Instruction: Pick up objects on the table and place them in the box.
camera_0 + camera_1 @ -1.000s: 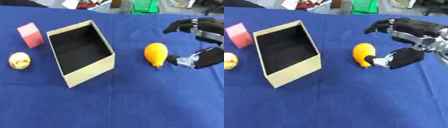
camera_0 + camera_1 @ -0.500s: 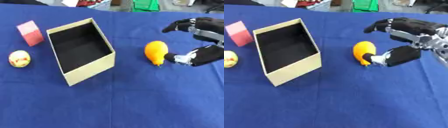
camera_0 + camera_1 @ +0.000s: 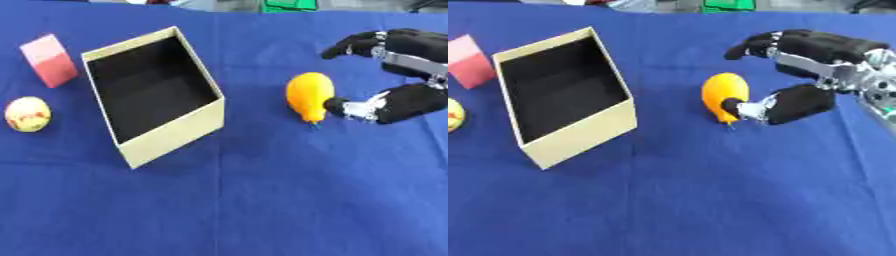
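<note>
Rt hand in from right, fingers arched wide over orange fruit, thumb tip held above it, not clamped. Fruit smooth, egg-shaped, on blue cloth right of box. Box tan card, open top, dark inside. Left-eye view gets whole yellow ball and pink block; right-eye clips ball at edge.

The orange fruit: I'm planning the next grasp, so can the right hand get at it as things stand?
Probably yes. The right hand is open beside the orange fruit, its thumb above the fruit, with only bare blue table around; the box stands well apart.
</note>
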You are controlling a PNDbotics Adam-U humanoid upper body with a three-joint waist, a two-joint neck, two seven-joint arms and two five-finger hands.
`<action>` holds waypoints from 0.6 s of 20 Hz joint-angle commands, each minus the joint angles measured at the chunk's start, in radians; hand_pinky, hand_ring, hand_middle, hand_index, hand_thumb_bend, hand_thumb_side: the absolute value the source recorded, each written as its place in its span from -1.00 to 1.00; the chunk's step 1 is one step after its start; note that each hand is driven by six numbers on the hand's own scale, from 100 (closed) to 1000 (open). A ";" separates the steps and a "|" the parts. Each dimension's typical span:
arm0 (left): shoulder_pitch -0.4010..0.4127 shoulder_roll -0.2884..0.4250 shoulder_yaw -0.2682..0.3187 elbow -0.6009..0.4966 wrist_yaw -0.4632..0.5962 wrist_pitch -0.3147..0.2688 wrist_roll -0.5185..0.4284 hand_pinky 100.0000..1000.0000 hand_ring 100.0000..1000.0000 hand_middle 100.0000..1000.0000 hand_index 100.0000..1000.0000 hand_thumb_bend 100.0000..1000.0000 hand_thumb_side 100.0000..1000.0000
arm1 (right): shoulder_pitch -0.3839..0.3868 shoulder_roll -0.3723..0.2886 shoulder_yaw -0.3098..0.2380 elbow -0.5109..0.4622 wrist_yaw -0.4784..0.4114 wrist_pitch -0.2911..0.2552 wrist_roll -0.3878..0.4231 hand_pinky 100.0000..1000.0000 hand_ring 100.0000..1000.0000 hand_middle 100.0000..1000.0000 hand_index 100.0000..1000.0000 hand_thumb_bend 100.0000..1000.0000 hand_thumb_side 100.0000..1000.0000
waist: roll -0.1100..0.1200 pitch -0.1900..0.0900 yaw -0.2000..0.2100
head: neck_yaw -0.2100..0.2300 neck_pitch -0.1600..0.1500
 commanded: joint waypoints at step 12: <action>-0.011 -0.002 0.000 -0.016 0.000 0.000 -0.006 -0.16 0.38 0.25 0.61 -0.36 1.00 | -0.060 0.021 0.013 0.113 0.082 -0.024 0.005 0.95 1.00 0.72 0.95 -0.22 0.59 | 0.009 0.001 0.007 | 0.002 -0.026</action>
